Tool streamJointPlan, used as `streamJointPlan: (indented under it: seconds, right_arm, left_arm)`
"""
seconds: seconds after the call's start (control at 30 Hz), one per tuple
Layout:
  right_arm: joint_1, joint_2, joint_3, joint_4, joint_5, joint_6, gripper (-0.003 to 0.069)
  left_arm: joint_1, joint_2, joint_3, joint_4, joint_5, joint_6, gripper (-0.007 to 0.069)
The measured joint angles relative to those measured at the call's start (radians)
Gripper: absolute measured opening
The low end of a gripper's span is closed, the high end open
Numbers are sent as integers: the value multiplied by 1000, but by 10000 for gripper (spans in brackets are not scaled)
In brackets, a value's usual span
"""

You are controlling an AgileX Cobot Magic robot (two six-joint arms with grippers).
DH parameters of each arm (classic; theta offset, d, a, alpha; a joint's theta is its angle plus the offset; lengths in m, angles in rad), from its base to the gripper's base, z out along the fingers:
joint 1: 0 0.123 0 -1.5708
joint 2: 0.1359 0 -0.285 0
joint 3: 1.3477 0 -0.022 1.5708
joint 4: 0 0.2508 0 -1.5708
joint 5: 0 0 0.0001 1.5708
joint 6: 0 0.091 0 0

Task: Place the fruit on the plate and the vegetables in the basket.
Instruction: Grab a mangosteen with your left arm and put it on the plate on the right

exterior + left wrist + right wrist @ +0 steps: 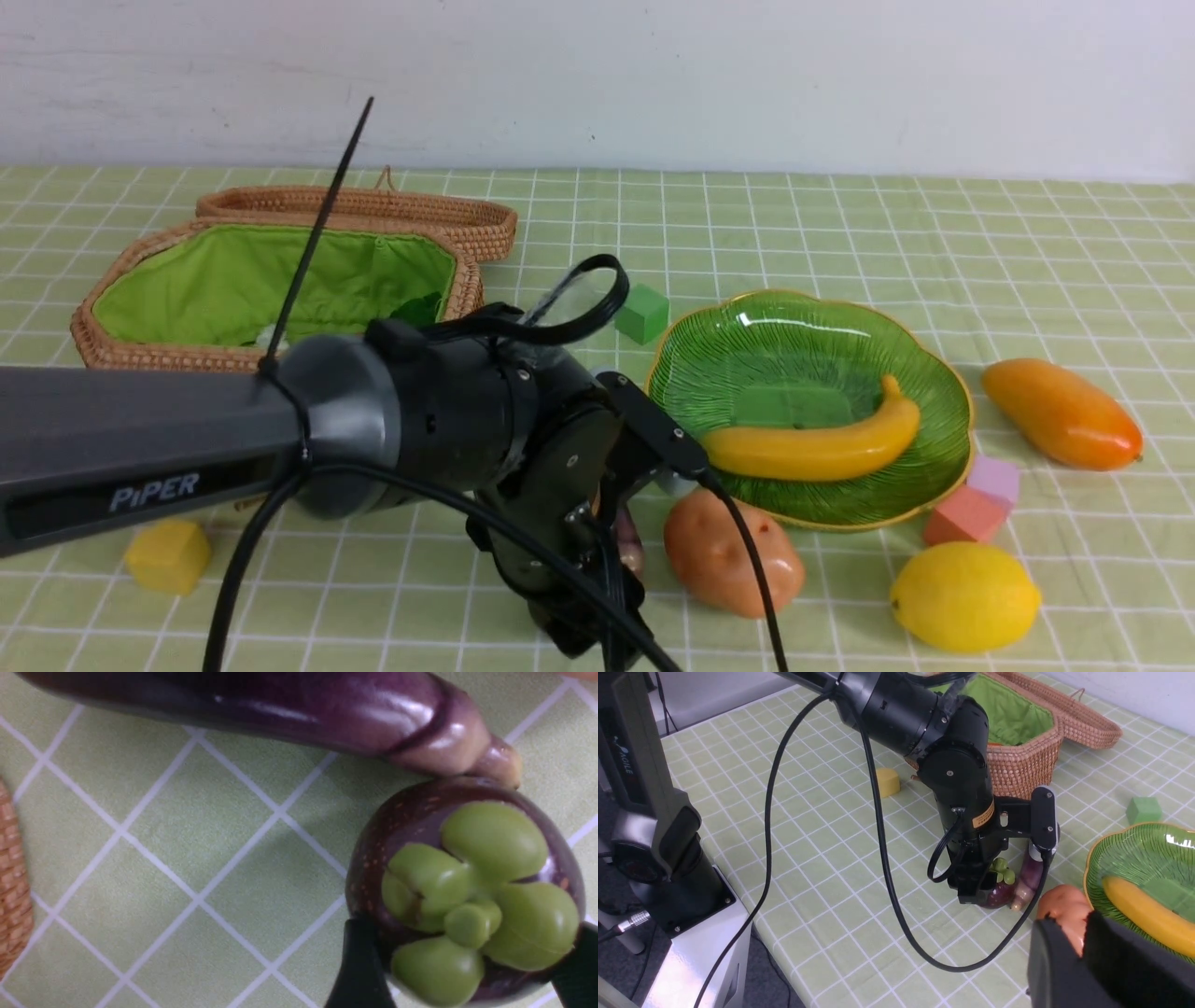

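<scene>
Left claw point(985, 891) is down low, jaws wide, fingers point(359, 966) against both sides of the mangosteen point(467, 896) — the eggplant point(280, 704) tip touches it. Potato point(733, 551) sits just right of the claw, lemon point(964, 595) further right. Beyond, to the right, the plate point(822, 327) holds the banana point(812, 448), with the mango point(1061, 413) past it. Basket point(140, 353) lies beyond-left. Right claw point(1083, 938) — can't tell its opening.

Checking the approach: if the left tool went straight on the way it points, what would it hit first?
The mangosteen: the left tool points down at it, with its fingers on either side. Below that lies only the tablecloth. The eggplant beside it looks off the line.
</scene>
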Motion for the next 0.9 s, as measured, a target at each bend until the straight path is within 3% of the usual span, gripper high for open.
streamJointPlan:
  seconds: [0.23, 0.37, 0.7, 0.9]
  right_arm:
    - [0, 0, 0, 0, 0, -1, 114]
    - [0, 0, 0, 0, 0, -2, 114]
    - [0, 0, 0, -1, 0, -2, 116]
    - [0, 0, 0, -3, 0, -1, 118]
  left_arm:
    - [0, -28, 0, -1, -10, 1, 622]
    - [0, -28, 0, -19, -22, 2, 657]
    - [0, -2, 0, -31, -82, 4, 640]
    - [0, 29, 0, -5, -74, 4, 559]
